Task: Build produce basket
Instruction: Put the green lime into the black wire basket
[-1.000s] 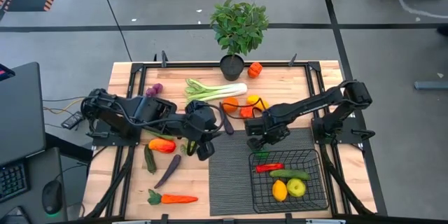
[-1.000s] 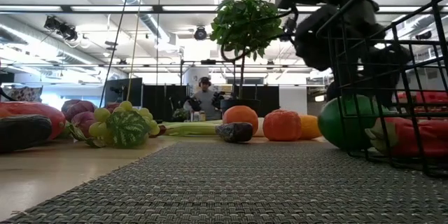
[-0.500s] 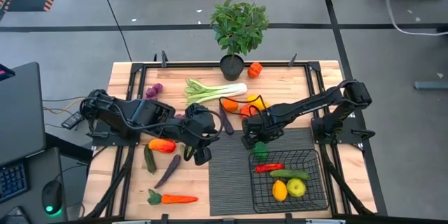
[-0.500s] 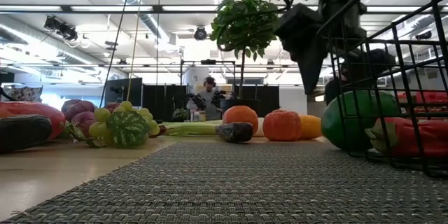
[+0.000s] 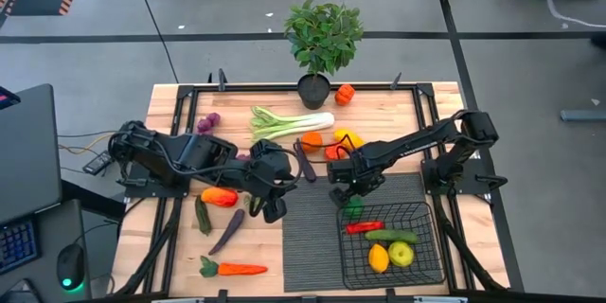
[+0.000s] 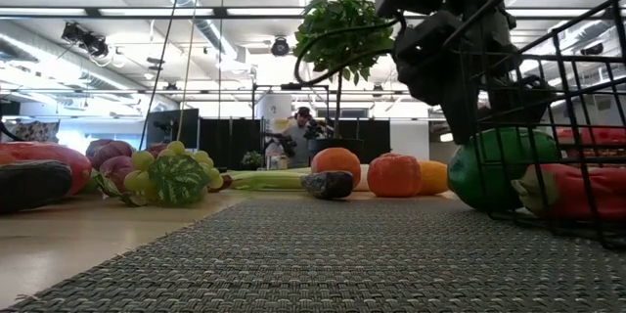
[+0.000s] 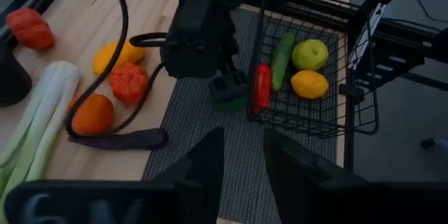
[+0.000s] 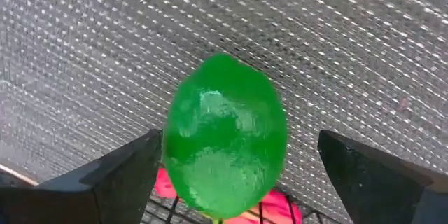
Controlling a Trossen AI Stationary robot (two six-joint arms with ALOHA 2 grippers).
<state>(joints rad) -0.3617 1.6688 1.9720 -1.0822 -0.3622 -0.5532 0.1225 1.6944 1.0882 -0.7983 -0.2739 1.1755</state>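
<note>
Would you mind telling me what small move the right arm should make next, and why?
Probably lower the right tool onto the green fruit and shut on it. Its fingers stand open on both sides of the fruit, which lies on the ribbed mat just outside the basket.

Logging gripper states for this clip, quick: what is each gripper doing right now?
Left gripper: mostly closed, over the mat's edge.
Right gripper: open around the green fruit on the mat, beside the basket.
</note>
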